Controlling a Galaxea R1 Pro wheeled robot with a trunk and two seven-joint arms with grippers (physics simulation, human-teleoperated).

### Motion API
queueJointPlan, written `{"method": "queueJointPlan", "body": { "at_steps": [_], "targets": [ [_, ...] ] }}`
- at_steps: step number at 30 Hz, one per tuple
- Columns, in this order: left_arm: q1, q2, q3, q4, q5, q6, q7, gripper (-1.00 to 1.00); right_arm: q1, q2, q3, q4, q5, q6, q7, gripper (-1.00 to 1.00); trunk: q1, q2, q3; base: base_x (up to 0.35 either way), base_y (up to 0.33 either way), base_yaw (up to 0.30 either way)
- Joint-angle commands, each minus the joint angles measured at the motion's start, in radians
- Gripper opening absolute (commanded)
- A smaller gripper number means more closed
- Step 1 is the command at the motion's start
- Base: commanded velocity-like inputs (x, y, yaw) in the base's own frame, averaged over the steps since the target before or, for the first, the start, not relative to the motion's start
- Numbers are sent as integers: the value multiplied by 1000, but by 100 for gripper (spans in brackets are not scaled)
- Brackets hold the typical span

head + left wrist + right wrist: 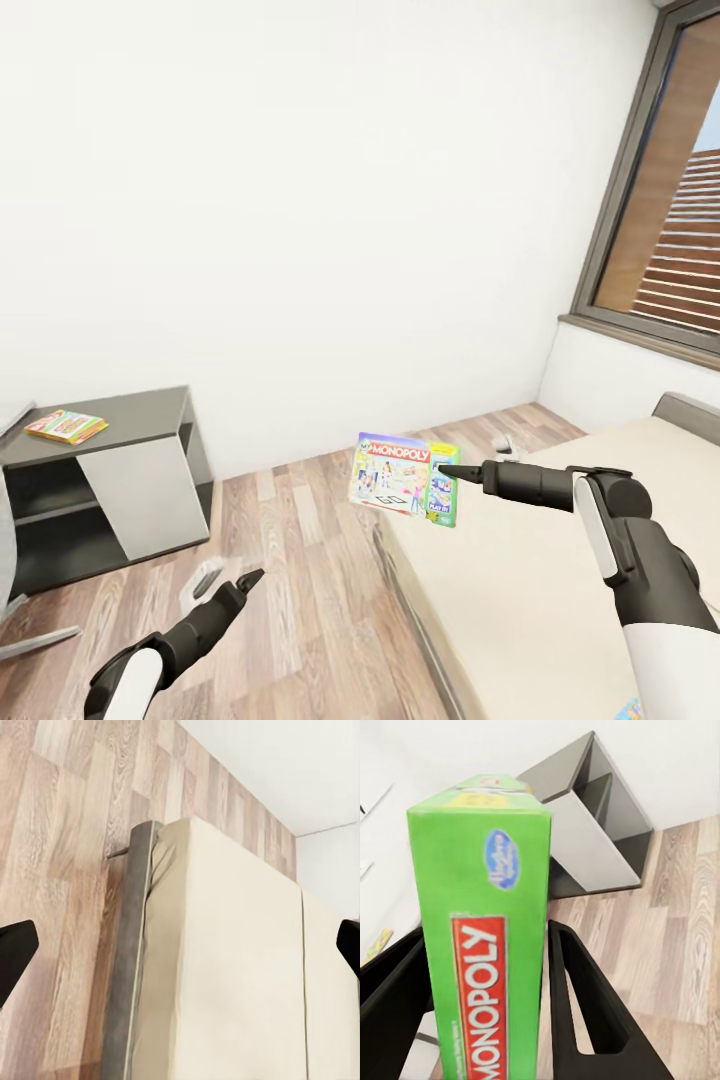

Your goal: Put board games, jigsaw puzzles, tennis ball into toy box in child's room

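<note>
A Monopoly box (404,478) is held in the air by the right gripper (452,469), above the near corner of the bed (520,580) and the wood floor (290,560). In the head view the box is seen face-on, slightly tilted, with the fingertips at its right edge. In the right wrist view the green edge of the box (484,937) is seen standing between the two black fingers (585,1012), one on each flat face; the fingers are closed against it, apart only by the box's thickness. The box extends well past the fingertips.

The left gripper (245,580) is held low over the floor, beside the bed. In the left wrist view its two fingers (15,952) are seen wide apart at opposite edges of the picture, with nothing between them; the beige mattress (225,967) and grey frame (131,945) lie beyond.

A dark grey cabinet (120,480) stands against the white wall, well apart from the bed. A small colourful flat item (66,426) lies on its top; what it is cannot be told. A dark-framed window (660,200) is seen at the right.
</note>
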Motion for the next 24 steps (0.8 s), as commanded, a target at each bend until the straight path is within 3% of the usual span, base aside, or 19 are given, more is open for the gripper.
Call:
{"method": "queueJointPlan", "body": {
  "at_steps": [1, 11, 24],
  "targets": [
    [-1, -1, 2, 0, 4, 7, 0, 100, -1, 0, -1, 0, -4, 6, 0, -100, 1, -2, -1, 0, 0, 222],
    [4, 0, 1, 1, 1, -33, -5, 100, 0, 0, -2, 0, -5, 6, 0, -100, 1, -2, 6, 131, 0, 181],
    [17, 2, 2, 3, 4, -57, -12, 100, 1, 0, -1, -3, -4, 6, 0, -100, 1, -2, 7, 305, 61, 24]
  ]
}}
